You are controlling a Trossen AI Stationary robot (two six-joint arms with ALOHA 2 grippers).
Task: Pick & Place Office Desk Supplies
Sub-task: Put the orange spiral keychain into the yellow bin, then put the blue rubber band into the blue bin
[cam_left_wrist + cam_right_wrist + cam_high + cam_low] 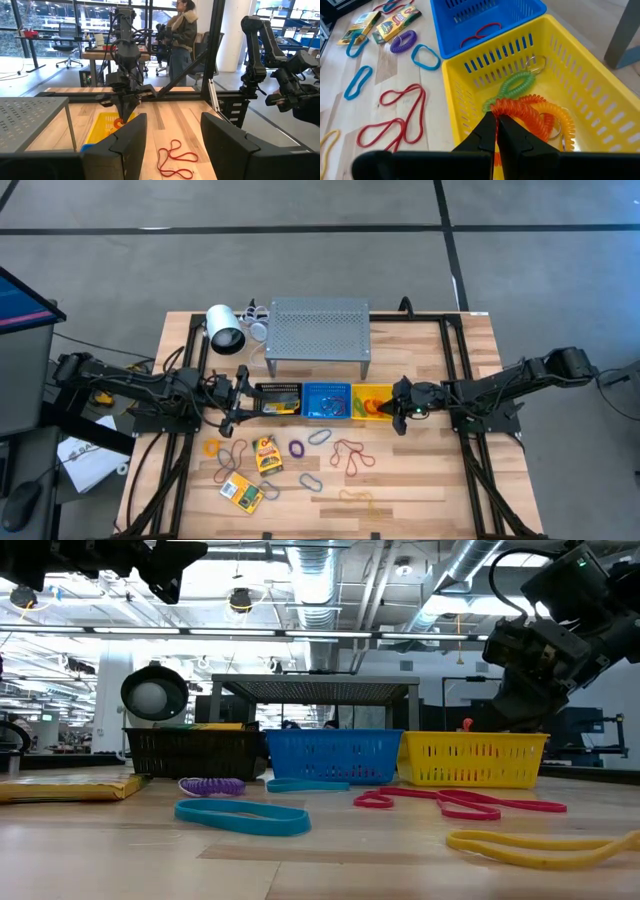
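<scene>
Three small baskets stand in a row: black [278,400], blue [326,400] and yellow [372,402]. My right gripper [496,120] points slanting down into the yellow basket [470,100], shut on an orange coil [540,112] that lies beside a green coil [517,82]. My left gripper [172,145] hovers level and open, with nothing between its fingers, by the black basket's left end [235,395]. Loose on the table are crayon packs [267,453], a red band [350,455], a purple coil [297,447] and blue loops [320,437]. My right gripper pinches the orange coil's reddish end [492,106] between its two fingertips. The fingers come from above, slanting down from the table's right side. The rest of the coil lies on the yellow basket's floor, against the green coil.
A grey perforated shelf [318,330] stands behind the baskets, with a white lamp-like cylinder [225,330] to its left. The blue basket [485,15] holds a red band [482,32]. A yellow band [355,498] lies near the front edge. A person [182,30] stands beyond the table.
</scene>
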